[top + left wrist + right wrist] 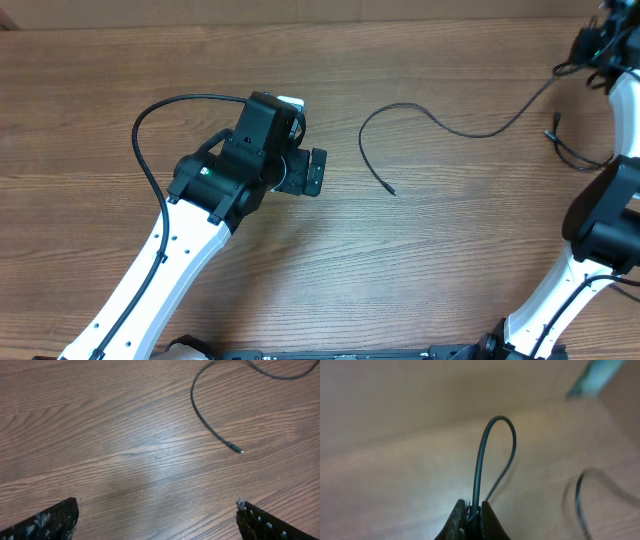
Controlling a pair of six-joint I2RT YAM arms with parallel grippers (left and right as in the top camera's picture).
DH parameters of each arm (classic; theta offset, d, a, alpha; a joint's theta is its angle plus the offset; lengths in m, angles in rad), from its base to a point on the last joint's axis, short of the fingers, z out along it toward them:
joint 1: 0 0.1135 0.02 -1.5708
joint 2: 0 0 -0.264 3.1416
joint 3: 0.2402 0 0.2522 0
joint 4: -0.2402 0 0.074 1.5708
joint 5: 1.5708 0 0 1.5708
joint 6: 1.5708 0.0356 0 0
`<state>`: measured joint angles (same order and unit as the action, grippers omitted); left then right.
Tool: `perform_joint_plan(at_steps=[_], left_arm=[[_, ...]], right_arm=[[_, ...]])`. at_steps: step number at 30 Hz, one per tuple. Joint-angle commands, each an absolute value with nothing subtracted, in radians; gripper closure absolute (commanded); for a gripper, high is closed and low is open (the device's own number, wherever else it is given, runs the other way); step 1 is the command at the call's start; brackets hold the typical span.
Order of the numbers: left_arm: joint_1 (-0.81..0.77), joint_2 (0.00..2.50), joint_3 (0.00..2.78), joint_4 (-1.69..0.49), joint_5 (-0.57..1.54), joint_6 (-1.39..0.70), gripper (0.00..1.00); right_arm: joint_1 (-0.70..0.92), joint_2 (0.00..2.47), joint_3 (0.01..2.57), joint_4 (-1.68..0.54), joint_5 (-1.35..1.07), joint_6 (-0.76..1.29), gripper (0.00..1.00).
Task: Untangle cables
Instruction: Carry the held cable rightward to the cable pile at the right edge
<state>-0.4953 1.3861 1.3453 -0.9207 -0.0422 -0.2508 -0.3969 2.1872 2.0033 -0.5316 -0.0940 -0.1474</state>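
One thin black cable (440,118) lies across the table's far middle, curling down to a small plug (391,190); its other end rises toward the far right corner. The same cable (200,407) and plug (236,450) show in the left wrist view. A second black cable (575,155) loops at the right edge. My left gripper (312,172) is open and empty, left of the plug. My right gripper (474,510) is shut on a black cable (487,445) that arches up out of its jaws; in the overhead view it sits at the far right corner (600,45).
The wooden table (420,270) fills the views. The left arm's own thick black cable (150,130) arcs over the left side. The right arm's white link (590,270) stands at the right edge.
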Motion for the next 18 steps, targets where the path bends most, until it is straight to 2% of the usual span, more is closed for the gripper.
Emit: perform_joint_plan(at_steps=[1, 5, 10, 18], left_arm=[[-0.491, 1.386, 1.358, -0.920, -0.052, -0.236, 0.01], [-0.491, 1.386, 1.358, -0.920, -0.052, -0.236, 0.00], [-0.491, 1.386, 1.358, -0.920, -0.052, -0.236, 0.00], [-0.491, 1.386, 1.358, -0.920, -0.052, -0.236, 0.00]], right_arm=[[-0.389, 2.188, 2.153, -0.532, -0.148, -0.127, 0.96], [-0.389, 2.188, 2.342, -0.524, -0.108, -0.127, 0.96], [-0.389, 2.188, 2.516, -0.439, 0.103, -0.128, 0.96], [-0.389, 2.188, 2.642, -0.325, 0.172, -0.135, 0.96]])
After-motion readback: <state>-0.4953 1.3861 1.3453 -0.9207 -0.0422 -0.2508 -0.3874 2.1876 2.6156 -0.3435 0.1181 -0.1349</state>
